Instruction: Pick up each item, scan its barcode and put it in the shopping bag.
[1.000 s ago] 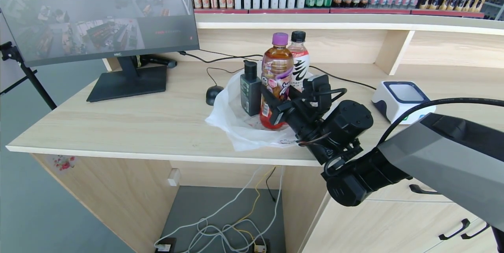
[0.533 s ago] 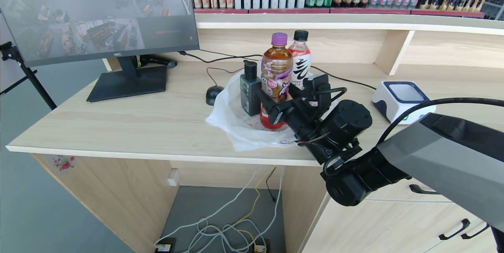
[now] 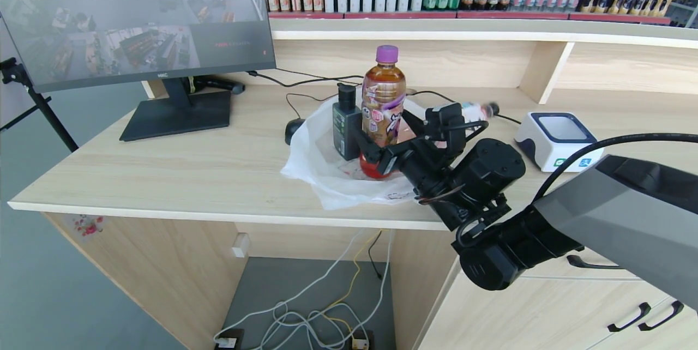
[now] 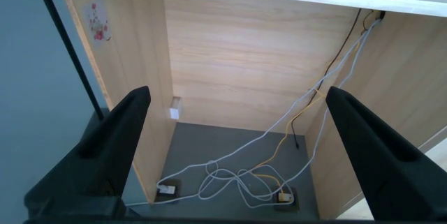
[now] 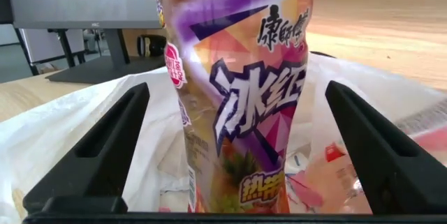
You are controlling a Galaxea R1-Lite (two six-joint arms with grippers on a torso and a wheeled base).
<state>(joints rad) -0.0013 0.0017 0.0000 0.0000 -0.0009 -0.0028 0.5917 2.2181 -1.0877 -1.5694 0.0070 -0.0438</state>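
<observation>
One white bottle (image 3: 472, 110) has just toppled on the bench (image 3: 163, 167), cap toward the scanner (image 3: 556, 137) (probably nudged). Right fingers (image 3: 366, 145) stand apart around the upright tea bottle (image 3: 383, 96) in the bag (image 3: 313, 162); left fingers (image 4: 115, 140) apart too. Expect a re-pick.

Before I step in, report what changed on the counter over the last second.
The white-labelled plastic bottle with a black cap toppled from upright behind the purple-capped amber tea bottle onto its side, cap toward the white barcode scanner. Nothing new was gripped. The right tool has just opened around the tea bottle; the dark rectangular bottle kept its place.
</observation>
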